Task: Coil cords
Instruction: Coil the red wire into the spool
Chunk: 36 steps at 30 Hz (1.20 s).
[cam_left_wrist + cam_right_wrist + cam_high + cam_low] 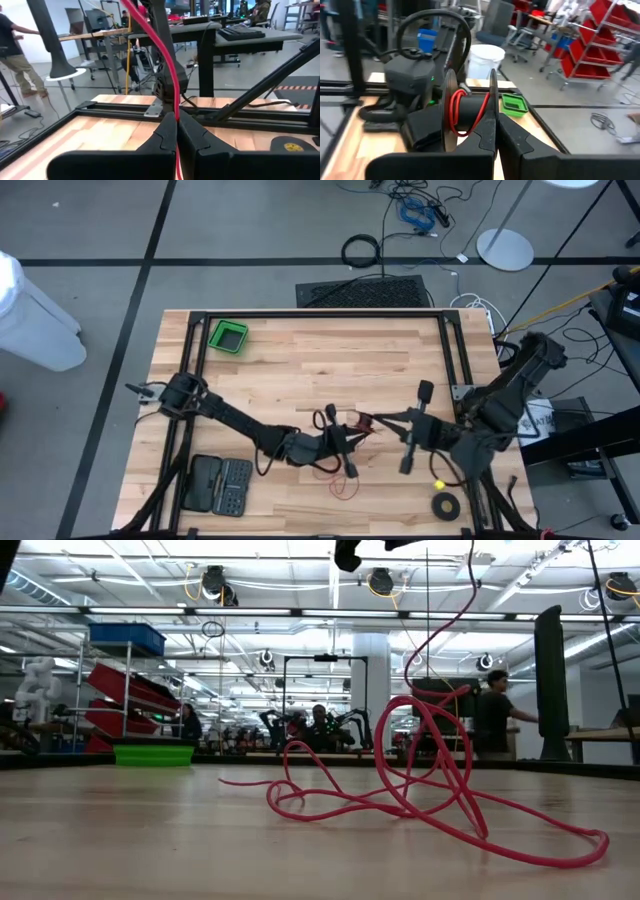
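A red cord [430, 780] lies in loose loops on the wooden table [300, 370] near its middle [340, 475]. One strand [440, 630] climbs from the loops to the grippers above. My left gripper [176, 117] hovers over the loops [350, 442], shut on the cord. Facing it from the table's right, my right gripper [496, 125] is shut on a small spool [470, 110] with two thin discs. A few turns of the red cord are wound on the spool's dark core. My left gripper pinches a single strand of the red cord [172, 95] between its two fingers, which point level. The strand runs on through the fingers and hangs down behind them, and rises away from their tips toward the other gripper. My right gripper pinches the rim of one spool disc [493, 107] between its two fingers, coming about level from the table's right. The spool stands on edge above the fingers, clear of the table.
A green bin [228, 337] sits at the far left. A black tool case [220, 485] lies near the front left. A black tape ring [446, 504] and a small yellow ball [437, 484] lie at the front right. Black frame rails [320, 314] border the table.
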### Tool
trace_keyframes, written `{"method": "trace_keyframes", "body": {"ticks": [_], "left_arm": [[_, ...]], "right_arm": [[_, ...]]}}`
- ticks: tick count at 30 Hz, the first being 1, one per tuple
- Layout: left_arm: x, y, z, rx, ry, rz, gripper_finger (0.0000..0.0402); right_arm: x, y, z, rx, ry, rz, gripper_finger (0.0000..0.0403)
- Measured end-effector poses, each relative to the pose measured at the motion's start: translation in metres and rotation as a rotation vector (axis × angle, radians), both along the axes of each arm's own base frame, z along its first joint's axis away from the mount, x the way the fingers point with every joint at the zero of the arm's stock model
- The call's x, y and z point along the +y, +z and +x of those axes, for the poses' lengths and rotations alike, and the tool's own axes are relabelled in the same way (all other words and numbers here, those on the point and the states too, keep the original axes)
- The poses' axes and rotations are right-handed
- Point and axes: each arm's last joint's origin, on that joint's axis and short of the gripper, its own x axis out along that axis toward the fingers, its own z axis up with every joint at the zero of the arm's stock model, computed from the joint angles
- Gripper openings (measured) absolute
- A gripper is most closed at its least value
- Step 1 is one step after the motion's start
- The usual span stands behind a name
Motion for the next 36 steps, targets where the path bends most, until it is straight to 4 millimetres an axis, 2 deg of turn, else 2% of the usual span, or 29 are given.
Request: {"method": "trace_keyframes", "body": {"ticks": [12,21,25,29,36], "left_arm": [[-0.005,0.005,-0.002,-0.053,-0.014,-0.015,0.0],[-0.006,0.007,-0.002,-0.069,-0.015,-0.016,0.0],[-0.012,0.01,-0.006,-0.071,-0.022,0.017,0.0],[-0.019,0.021,-0.013,-0.086,-0.011,0.038,0.0],[-0.033,0.052,-0.035,-0.1,-0.037,0.067,0.0]], "right_arm": [[-0.006,-0.021,0.041,0.033,-0.15,-0.091,0.0],[-0.007,-0.036,0.061,0.068,-0.181,-0.127,0.0],[-0.009,-0.041,0.066,0.083,-0.186,-0.135,0.0],[-0.009,-0.041,0.067,0.087,-0.175,-0.131,0.0],[-0.009,-0.044,0.068,0.112,-0.137,-0.127,0.0]]}}
